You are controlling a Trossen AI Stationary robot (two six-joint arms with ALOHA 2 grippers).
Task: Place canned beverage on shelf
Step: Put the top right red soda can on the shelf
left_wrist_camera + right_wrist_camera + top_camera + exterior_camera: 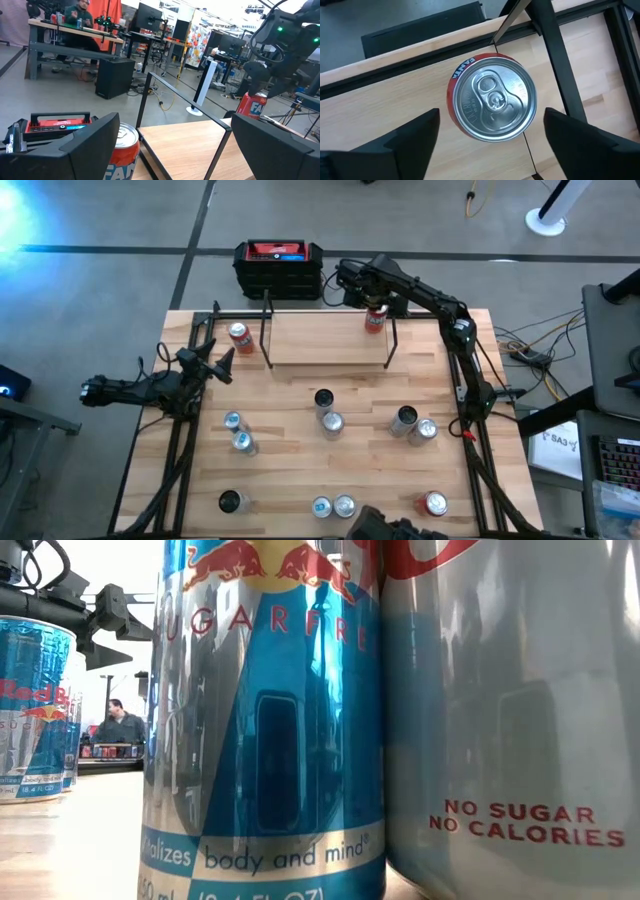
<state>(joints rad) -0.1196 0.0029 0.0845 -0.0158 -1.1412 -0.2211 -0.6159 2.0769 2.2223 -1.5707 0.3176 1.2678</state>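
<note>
From my low camera nearly everything is blocked by a tall silver-and-blue drink can and a silver one with red lettering pressed against the lens, so I can't make out the shelf there. Overhead, the light wooden table (300,470) carries the low rack with a pale wood board and thin black posts (325,335) along its far edge. A red orange-soda can with a silver top (493,98) stands upright on that board at its far right corner. My right gripper (490,135) hangs directly over it, fingers spread clear on both sides, gripping nothing. My left gripper (175,145) waits wide open and empty near the table's left edge, beside a second red can (239,337) at the far left
</note>
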